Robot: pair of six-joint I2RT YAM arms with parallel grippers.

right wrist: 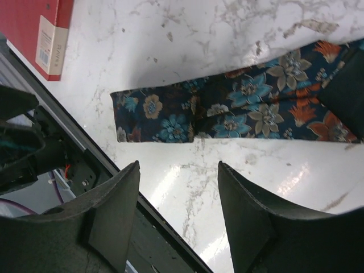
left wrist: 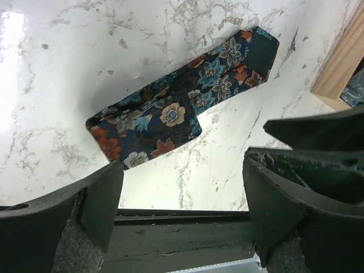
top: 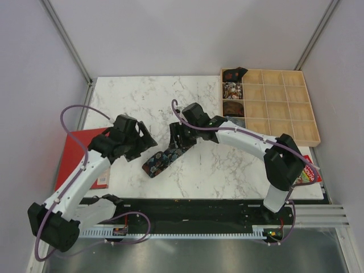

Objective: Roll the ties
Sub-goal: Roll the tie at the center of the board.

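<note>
A folded dark floral tie (top: 165, 158) lies flat on the marble table (top: 136, 102), running diagonally between the two arms. It shows in the left wrist view (left wrist: 182, 111) and in the right wrist view (right wrist: 239, 111). My left gripper (top: 147, 141) is open and empty, just left of the tie's upper half; its wrist view (left wrist: 182, 187) has bare marble between the fingers. My right gripper (top: 177, 138) is open and empty, over the tie's upper end; its wrist view (right wrist: 179, 187) shows bare table between the fingers.
A wooden compartment tray (top: 273, 105) at the back right holds rolled ties (top: 232, 90) in its left column. A red booklet (top: 79, 156) lies at the left edge, also in the right wrist view (right wrist: 34, 28). A colourful item (top: 307, 176) lies by the right arm.
</note>
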